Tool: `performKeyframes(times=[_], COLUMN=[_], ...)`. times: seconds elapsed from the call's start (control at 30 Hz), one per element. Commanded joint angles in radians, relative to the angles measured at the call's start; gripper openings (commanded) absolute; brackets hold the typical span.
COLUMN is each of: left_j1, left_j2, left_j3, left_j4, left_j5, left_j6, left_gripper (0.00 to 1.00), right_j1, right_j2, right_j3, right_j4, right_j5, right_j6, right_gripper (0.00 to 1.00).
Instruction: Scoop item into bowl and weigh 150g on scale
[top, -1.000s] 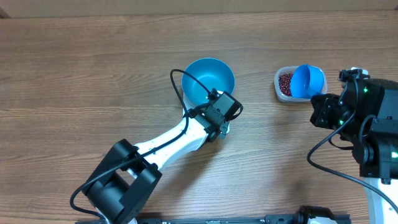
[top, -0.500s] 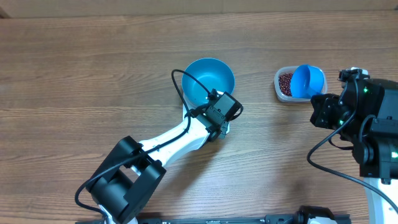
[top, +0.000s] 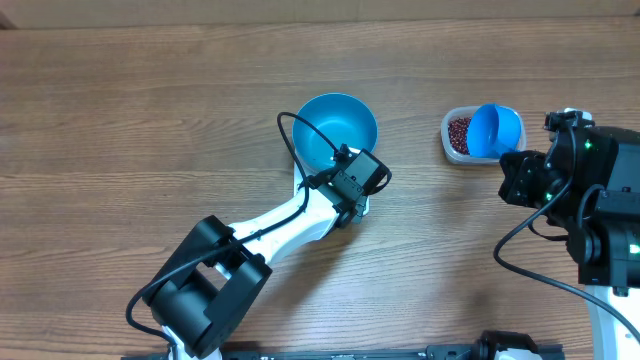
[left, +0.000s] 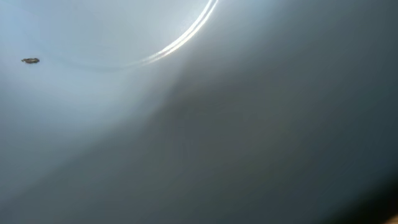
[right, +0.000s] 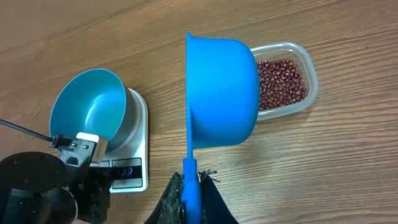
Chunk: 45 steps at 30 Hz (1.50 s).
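The blue bowl (top: 337, 128) (right: 92, 111) sits on the white scale (right: 140, 134) and shows no beans inside. My left gripper (top: 353, 184) hangs low over the scale's button edge, just in front of the bowl. Its wrist view is only a blurred pale surface and its fingers are hidden. My right gripper (right: 189, 190) is shut on the handle of a blue scoop (right: 221, 93) (top: 495, 130). The scoop hovers over the right part of a clear tub (right: 306, 93) of red-brown beans (right: 283, 84) (top: 458, 133). No beans show inside the scoop.
The right arm's black body (top: 590, 200) fills the right edge of the wooden table. The left arm (top: 260, 235) runs diagonally from the lower left, with a black cable (top: 290, 145) looping beside the bowl.
The left arm's rear links have crept slightly to the right. Both grippers, the scoop and the bowl stay where they were.
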Motion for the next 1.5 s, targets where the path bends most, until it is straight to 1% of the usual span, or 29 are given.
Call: performKeyframes(times=[0.0,0.3,0.4,0.5,0.7,0.8,0.9,0.97,1.03,1.1,1.17,1.3,1.47], left_j1=[0.001,0.001,-0.002,-0.002,-0.003,-0.003,0.008,0.030,0.053,0.087,0.105,0.127,0.139], left_j2=[0.028,0.024,-0.018,-0.097,-0.369,-0.499,-0.570,-0.590,-0.594,-0.594,-0.594,-0.599,-0.602], left_j3=[-0.011,-0.004,0.033,0.078,0.117,0.117,0.117,0.117,0.117,0.117,0.117,0.117,0.118], left_j4=[0.002,0.001,-0.040,-0.080,-0.166,-0.235,-0.326,-0.417,-0.476,-0.530,-0.540,-0.548,-0.616], left_j5=[-0.010,-0.009,-0.010,-0.010,0.024,0.006,-0.010,-0.004,0.033,0.159,0.227,0.246,0.264], left_j6=[-0.015,-0.023,-0.023,-0.022,-0.018,0.023,0.111,0.157,0.195,0.260,0.286,0.285,0.269], left_gripper=[0.04,0.04,0.04,0.04,0.04,0.04,0.04,0.04,0.04,0.04,0.04,0.04,0.04], right_j1=[-0.005,-0.005,-0.005,-0.005,-0.005,-0.005,-0.005,-0.005,-0.005,-0.005,-0.005,-0.005,-0.005], right_j2=[-0.003,-0.003,-0.003,-0.003,-0.003,-0.003,-0.003,-0.003,-0.003,-0.003,-0.003,-0.003,-0.003], right_j3=[0.029,0.029,0.029,0.029,0.029,0.029,0.029,0.029,0.029,0.029,0.029,0.029,0.029], right_j4=[0.003,0.003,0.003,0.002,-0.008,-0.012,-0.024,-0.037,-0.046,-0.062,-0.070,-0.085,-0.091], right_j5=[-0.002,-0.002,-0.002,-0.002,-0.001,-0.002,-0.001,-0.001,-0.001,-0.001,-0.001,-0.001,-0.001], right_j6=[-0.005,-0.005,-0.005,-0.005,-0.005,-0.005,-0.005,-0.006,-0.006,-0.010,-0.010,-0.010,-0.010], right_gripper=[0.03,0.04,0.03,0.04,0.04,0.04,0.03,0.04,0.04,0.04,0.04,0.04,0.04])
